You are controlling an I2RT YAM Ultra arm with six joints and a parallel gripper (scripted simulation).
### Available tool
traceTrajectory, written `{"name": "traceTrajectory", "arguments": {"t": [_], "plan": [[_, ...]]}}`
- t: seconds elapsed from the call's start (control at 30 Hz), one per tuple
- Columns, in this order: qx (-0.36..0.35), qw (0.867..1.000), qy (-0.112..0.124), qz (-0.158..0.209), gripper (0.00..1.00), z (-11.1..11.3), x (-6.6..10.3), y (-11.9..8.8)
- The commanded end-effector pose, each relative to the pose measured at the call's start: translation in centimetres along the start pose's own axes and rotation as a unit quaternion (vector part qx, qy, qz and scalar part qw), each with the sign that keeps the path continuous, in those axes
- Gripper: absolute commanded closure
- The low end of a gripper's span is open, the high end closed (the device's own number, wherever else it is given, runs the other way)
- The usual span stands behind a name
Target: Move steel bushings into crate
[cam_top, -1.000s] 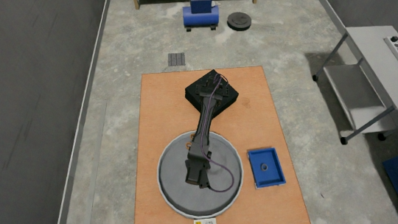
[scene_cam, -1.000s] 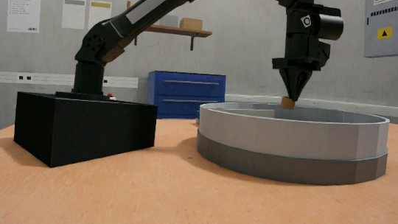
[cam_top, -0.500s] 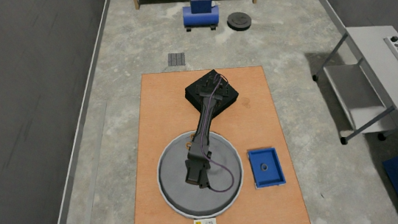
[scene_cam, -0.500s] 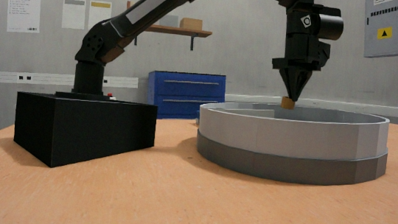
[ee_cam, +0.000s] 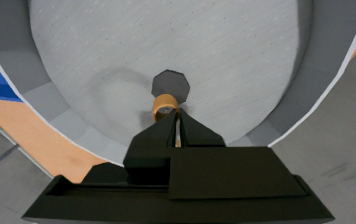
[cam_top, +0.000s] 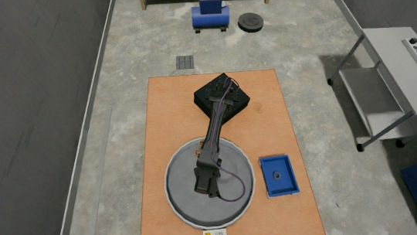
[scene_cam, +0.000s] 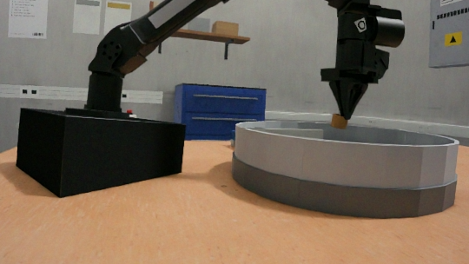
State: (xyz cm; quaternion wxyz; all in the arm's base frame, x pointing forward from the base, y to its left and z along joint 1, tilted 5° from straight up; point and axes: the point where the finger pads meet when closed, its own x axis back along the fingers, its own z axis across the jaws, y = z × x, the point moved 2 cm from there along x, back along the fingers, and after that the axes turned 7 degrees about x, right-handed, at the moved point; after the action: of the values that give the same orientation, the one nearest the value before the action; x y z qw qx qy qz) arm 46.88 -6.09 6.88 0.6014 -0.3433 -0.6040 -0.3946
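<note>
My gripper (scene_cam: pixel 346 116) (ee_cam: pixel 178 112) is shut on the wall of a copper-coloured bushing (scene_cam: pixel 338 121) (ee_cam: pixel 164 102). It holds the bushing above the grey turntable (cam_top: pixel 232 206) (scene_cam: pixel 304 161) (ee_cam: pixel 225 45); the arm hides both in the top view. Two more copper-coloured bushings lie near the turntable's rear rim in the top view, one (cam_top: pixel 198 150) beside the arm and the other (cam_top: pixel 201 142) behind it. A grey steel bushing (cam_top: pixel 274 175) lies in the blue crate (cam_top: pixel 285 185). No steel bushing shows on the turntable; the arm hides part of it.
The turntable has a raised wall (scene_cam: pixel 347 161) and a dark octagonal patch (ee_cam: pixel 170 82) at its middle. The crate stands to its right in the top view. The arm's black base block (cam_top: pixel 205 103) (scene_cam: pixel 108 157) stands behind the turntable in that view.
</note>
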Motion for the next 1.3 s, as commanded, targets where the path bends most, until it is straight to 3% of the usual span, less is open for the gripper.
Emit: {"name": "traceTrajectory", "arguments": {"t": [0.0,0.23,0.3,0.73,0.9,1.0,1.1,1.27], "plan": [[-0.002,0.999,-0.018,-0.026,1.0,-0.8,2.6,0.4],[-0.002,0.999,-0.024,-0.034,1.0,-1.1,2.4,0.7],[-0.003,1.0,-0.012,-0.018,1.0,-0.6,1.2,0.0],[-0.004,1.0,-0.008,-0.012,1.0,-0.7,-1.1,-0.1],[-0.004,1.0,-0.001,-0.002,1.0,-0.6,-3.0,-0.3],[-0.004,1.0,-0.004,-0.006,1.0,-0.7,-2.9,-0.1],[-0.003,1.0,-0.015,-0.022,1.0,-1.0,-1.6,0.4],[-0.003,1.0,-0.015,-0.021,1.0,-1.0,-1.6,0.4]]}}
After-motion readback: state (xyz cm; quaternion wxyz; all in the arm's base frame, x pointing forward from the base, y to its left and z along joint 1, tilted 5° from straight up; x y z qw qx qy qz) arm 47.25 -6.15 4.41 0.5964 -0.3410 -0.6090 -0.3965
